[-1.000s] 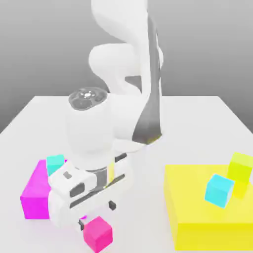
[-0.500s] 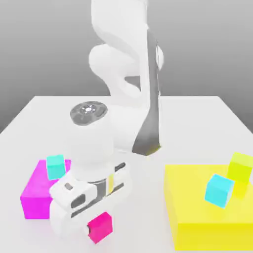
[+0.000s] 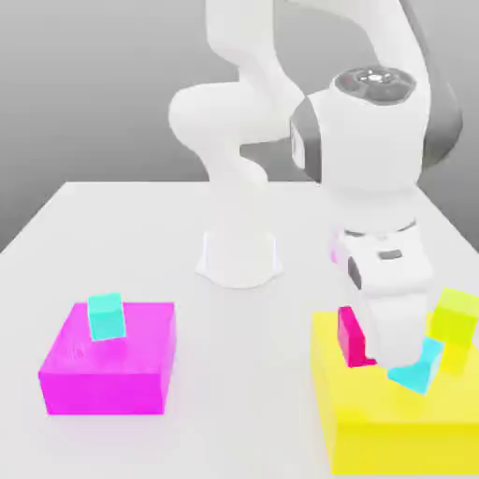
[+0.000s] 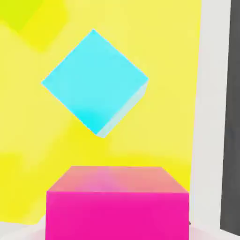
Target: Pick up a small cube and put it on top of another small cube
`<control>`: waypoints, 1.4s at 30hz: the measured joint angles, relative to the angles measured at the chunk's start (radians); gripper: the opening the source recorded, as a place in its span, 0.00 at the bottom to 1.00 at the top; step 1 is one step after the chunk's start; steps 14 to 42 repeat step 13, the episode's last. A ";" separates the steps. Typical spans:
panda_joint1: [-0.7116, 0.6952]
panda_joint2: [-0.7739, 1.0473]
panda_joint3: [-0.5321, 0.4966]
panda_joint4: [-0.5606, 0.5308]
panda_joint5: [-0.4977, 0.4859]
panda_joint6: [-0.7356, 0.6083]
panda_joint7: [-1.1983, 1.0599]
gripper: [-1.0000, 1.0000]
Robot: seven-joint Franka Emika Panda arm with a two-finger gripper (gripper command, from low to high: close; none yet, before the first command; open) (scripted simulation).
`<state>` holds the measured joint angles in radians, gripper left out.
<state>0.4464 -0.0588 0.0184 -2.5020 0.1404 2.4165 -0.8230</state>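
Observation:
The small magenta cube [image 3: 350,335] hangs in my gripper [image 3: 372,348], which is shut on it, just above the big yellow block [image 3: 402,426] on the exterior view's right. In the hand view this magenta cube [image 4: 117,204] sits close to the camera, and a cyan cube [image 4: 93,82] lies beyond it on the yellow block [image 4: 28,140]. From outside, that cyan cube [image 3: 418,371] is partly covered by the hand and lies just to the right of the held cube, lower down.
A yellow-green cube [image 3: 457,316] stands at the yellow block's far right. On the exterior view's left, another cyan cube [image 3: 107,316] rests on a large flat magenta block [image 3: 108,370]. The arm's white base [image 3: 239,257] stands at the table's middle.
One second ago my gripper stood open around the magenta cube at the table's front left. It shut on the cube, lifted it and carried it right, over the yellow block.

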 joint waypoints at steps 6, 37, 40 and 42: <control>0.150 -0.091 0.122 -0.012 -0.094 -0.057 -0.156 0.00; 0.162 0.008 0.139 -0.049 -0.127 0.082 -0.149 1.00; 0.162 0.008 0.139 -0.049 -0.127 0.082 -0.149 1.00; 0.162 0.008 0.139 -0.049 -0.127 0.082 -0.149 1.00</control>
